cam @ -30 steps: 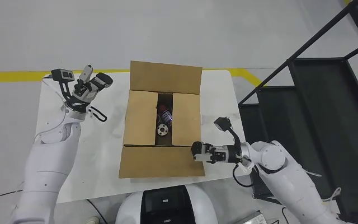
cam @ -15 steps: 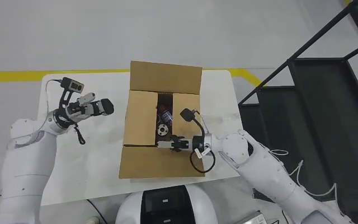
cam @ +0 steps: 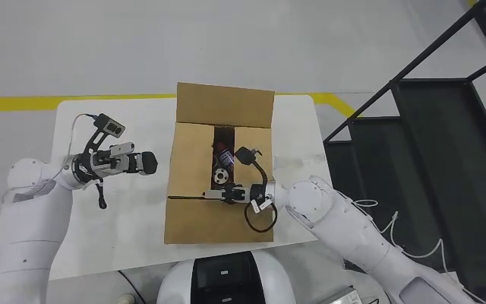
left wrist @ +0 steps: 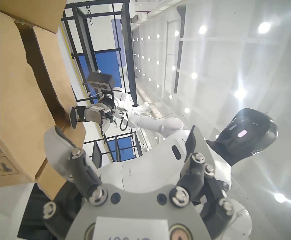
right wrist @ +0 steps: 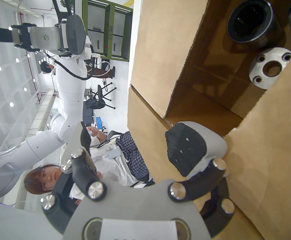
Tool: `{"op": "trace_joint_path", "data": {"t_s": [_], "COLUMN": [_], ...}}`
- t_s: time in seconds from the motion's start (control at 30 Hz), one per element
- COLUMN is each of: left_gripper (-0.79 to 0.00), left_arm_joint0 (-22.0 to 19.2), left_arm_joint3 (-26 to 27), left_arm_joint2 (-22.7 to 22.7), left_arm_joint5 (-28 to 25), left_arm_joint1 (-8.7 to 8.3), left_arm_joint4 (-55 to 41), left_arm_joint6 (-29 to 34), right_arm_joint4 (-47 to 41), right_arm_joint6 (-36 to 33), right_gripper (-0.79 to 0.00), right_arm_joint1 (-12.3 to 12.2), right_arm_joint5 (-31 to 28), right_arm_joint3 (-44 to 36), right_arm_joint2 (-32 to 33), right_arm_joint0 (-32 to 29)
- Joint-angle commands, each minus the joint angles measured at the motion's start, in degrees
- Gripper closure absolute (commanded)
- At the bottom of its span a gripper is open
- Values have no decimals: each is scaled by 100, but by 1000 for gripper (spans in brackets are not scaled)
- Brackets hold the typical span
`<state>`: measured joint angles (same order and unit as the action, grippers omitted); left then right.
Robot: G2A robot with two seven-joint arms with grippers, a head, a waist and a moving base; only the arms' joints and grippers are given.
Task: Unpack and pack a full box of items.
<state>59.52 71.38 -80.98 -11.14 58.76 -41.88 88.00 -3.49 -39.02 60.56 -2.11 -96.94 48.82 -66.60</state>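
Starting at our right gripper (right wrist: 134, 145), we find its 2 fingers spread apart. 1 dimpled black rubber pad (right wrist: 186, 147) sits over the near flap of the cardboard box (cam: 190, 156), by the corner of the opening, and the other finger sits outside; we cannot tell if either touches it. Inside the box lie a flanged metal ring (right wrist: 269, 69) with small bolt holes and a black hollow cylinder (right wrist: 250, 21), both partly cut off by flaps. Our left gripper (cam: 148, 162), fingers apart and holding nothing, hangs near the box's side over the white table (cam: 129, 228).
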Motion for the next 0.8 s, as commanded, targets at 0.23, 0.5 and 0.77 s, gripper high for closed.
{"op": "trace_joint_path", "data": {"t_s": [0.23, 0.5, 0.77], "left_gripper": [-785, -785, -785], "left_arm_joint0": [95, 169, 242], "left_arm_joint3": [191, 259, 356], "left_arm_joint2": [35, -91, -157], "left_arm_joint5": [70, 149, 178], "left_arm_joint1": [-3, -49, -101], "left_arm_joint4": [125, 171, 382], "left_arm_joint6": [-273, -437, -482], "right_arm_joint4": [-499, -548, -562], "right_arm_joint6": [-175, 24, 428], "right_gripper": [-785, -785, -785], "right_arm_joint1": [5, 114, 515], "right_arm_joint5": [-262, 302, 1060], "right_arm_joint3": [-175, -85, 862], "right_arm_joint2": [132, 76, -688], "right_arm_joint0": [-49, 308, 1162]}}
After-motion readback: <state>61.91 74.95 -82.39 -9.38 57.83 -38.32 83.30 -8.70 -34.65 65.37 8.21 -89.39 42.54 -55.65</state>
